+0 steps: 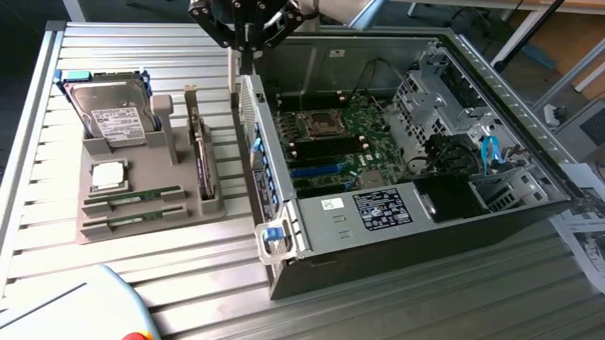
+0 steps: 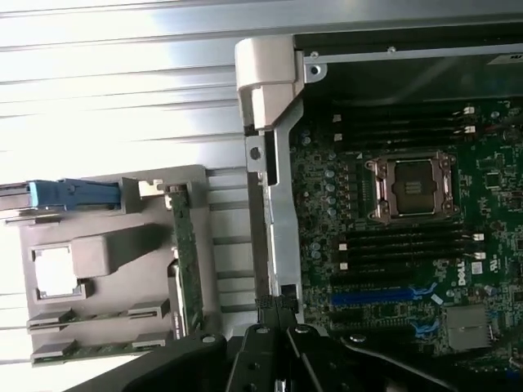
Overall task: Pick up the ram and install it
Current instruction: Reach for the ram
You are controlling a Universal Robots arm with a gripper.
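Note:
Two ram sticks lie in slots at the front of a grey holder on the exterior view's left; they are thin green strips. The wrist view shows the same ram sticks in the holder. My gripper hangs high at the back, over the left wall of the open computer case, well away from the ram. Its fingertips are pressed together with nothing between them. The motherboard lies inside the case, with black memory slots beside the processor socket.
The holder also carries a silver hard drive in a blue frame, a square chip and an upright expansion card. Drive cages and cables crowd the case's right side. The slatted metal table has papers at the right.

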